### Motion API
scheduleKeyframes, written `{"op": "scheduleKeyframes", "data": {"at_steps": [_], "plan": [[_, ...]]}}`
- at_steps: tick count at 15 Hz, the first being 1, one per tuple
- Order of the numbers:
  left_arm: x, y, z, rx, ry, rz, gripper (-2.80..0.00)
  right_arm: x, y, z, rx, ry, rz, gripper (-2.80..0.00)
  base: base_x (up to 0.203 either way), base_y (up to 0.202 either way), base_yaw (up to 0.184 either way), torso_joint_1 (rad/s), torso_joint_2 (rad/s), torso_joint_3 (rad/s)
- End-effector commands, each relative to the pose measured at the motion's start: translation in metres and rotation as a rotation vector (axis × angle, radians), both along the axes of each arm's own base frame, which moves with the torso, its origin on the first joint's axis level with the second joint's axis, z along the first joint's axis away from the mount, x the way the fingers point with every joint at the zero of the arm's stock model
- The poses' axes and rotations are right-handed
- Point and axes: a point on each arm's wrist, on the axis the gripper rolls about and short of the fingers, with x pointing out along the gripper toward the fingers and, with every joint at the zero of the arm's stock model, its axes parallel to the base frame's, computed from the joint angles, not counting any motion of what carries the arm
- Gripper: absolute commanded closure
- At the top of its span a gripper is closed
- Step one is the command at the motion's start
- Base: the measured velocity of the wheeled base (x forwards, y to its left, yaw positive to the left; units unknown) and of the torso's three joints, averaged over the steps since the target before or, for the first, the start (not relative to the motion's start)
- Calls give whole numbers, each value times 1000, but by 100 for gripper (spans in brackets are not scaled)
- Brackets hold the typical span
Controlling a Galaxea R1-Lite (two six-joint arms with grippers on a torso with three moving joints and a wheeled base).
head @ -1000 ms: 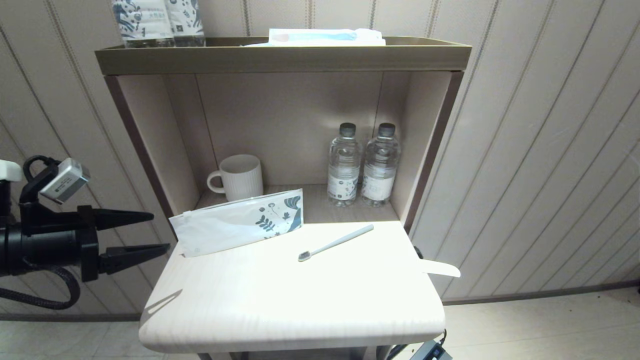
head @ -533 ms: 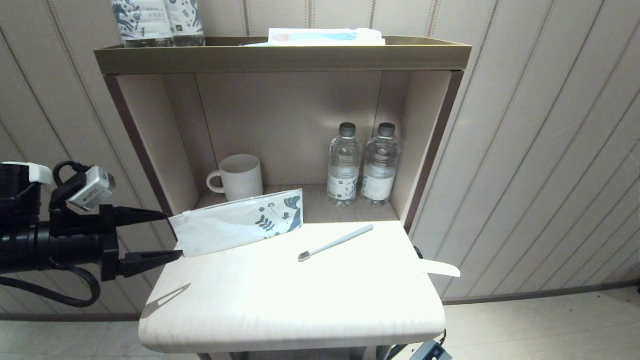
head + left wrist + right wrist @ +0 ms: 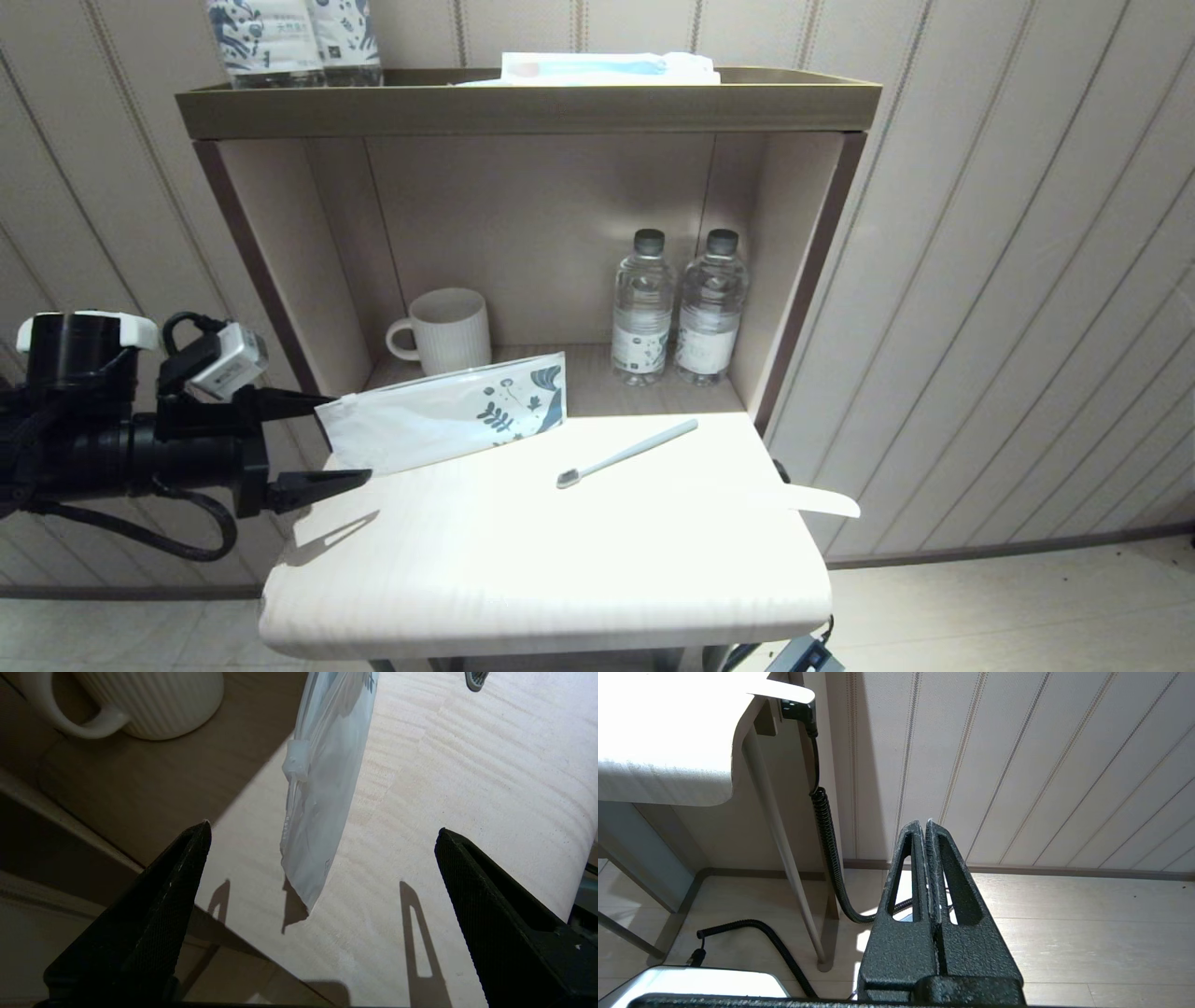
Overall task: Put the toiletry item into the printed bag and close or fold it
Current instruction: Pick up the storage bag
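Observation:
The printed bag [image 3: 443,415] stands tilted on its long edge at the table's back left, with its leaf print at the right end. The toothbrush [image 3: 625,453] lies flat on the table to its right, bristle head toward the front; only that head [image 3: 475,677] shows in the left wrist view. My left gripper [image 3: 344,441] is open at the table's left edge. Its fingers straddle the plain left end of the bag [image 3: 317,812] without touching it. My right gripper [image 3: 924,825] is shut on nothing, low beside the table and pointing at the wall.
In the shelf niche behind the table [image 3: 560,560] stand a ribbed mug [image 3: 450,329] and two water bottles [image 3: 642,308]. The top tray [image 3: 527,107] holds a white-and-blue package [image 3: 607,67]. A cream strip [image 3: 822,504] overhangs the table's right edge.
My left arm has moved right, from beside the table to its left edge. Its open fingers now reach round the bag's left end. Bag and toothbrush have not moved.

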Motion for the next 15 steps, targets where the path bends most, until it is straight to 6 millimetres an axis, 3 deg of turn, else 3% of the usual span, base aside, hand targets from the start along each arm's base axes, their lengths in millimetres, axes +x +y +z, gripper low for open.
{"op": "scheduleKeyframes", "data": {"at_steps": [1, 6, 13, 14, 15], "plan": [[2, -7, -2, 0, 3, -29, -280, 0, 0, 0, -1, 2, 1, 0, 0, 0, 0, 0, 0, 0], [12, -22, -7, 25, 13, -51, -280, 0, 0, 0, -1, 2, 2, 0, 0, 0, 0, 0, 0, 0], [24, -23, -10, 35, 18, -37, -280, 0, 0, 0, -1, 2, 2, 0, 0, 0, 0, 0, 0, 0], [26, -23, -11, 38, 22, -33, 0, 0, 0, 0, -1, 2, 2, 0, 0, 0, 0, 0, 0, 0], [26, -22, -12, 42, 24, -29, 0, 0, 0, 0, -1, 2, 2, 0, 0, 0, 0, 0, 0, 0]]}}
